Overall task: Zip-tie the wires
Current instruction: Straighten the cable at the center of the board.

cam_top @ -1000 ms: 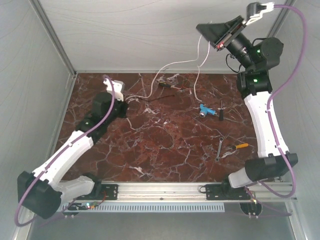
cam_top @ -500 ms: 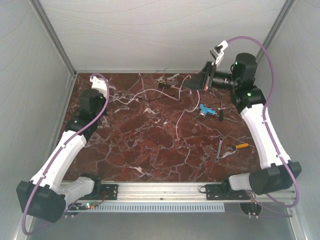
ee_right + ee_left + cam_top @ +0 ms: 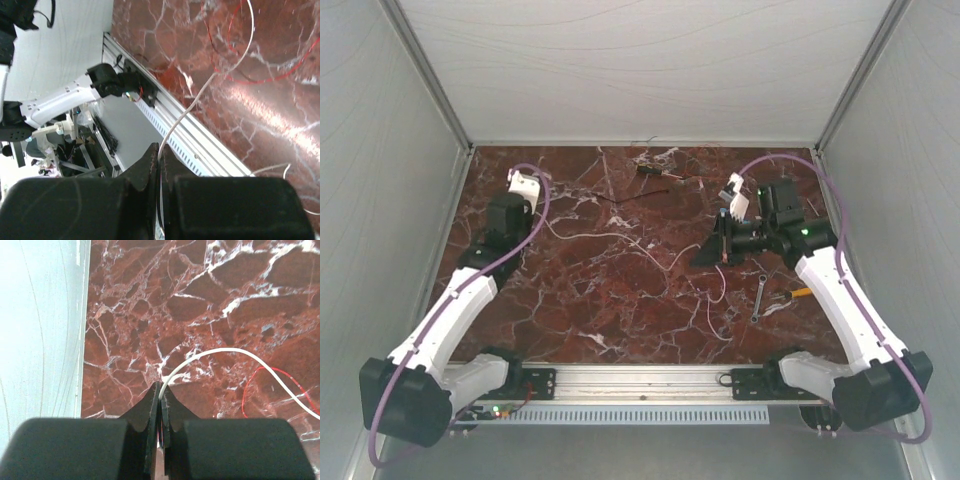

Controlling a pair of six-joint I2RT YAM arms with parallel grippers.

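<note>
The wires [image 3: 620, 238] are thin white and red strands that run across the marble table [image 3: 590, 300] between my two grippers. My left gripper [image 3: 533, 224] is low at the back left. In the left wrist view it [image 3: 161, 388] is shut on a white strand [image 3: 225, 352], and a red strand [image 3: 265, 372] loops on the marble beside that. My right gripper [image 3: 703, 260] hovers right of centre, tipped toward the near edge. Its jaws [image 3: 160, 149] are shut on a white strand [image 3: 200, 95] that passes over red loops [image 3: 240, 77]. A loose tail [image 3: 718, 310] hangs below it.
A thin black strip [image 3: 632, 197] and a small dark tool [image 3: 650, 170] lie near the back wall. A wrench [image 3: 760, 295] and an orange-handled tool [image 3: 801, 292] lie beside my right forearm. A blue object [image 3: 726, 214] peeks out behind the right wrist. Grey walls enclose three sides.
My right arm has swung down from high at the back right to low over the table, dragging the wires toward the front. My left gripper has drawn back to the left.
</note>
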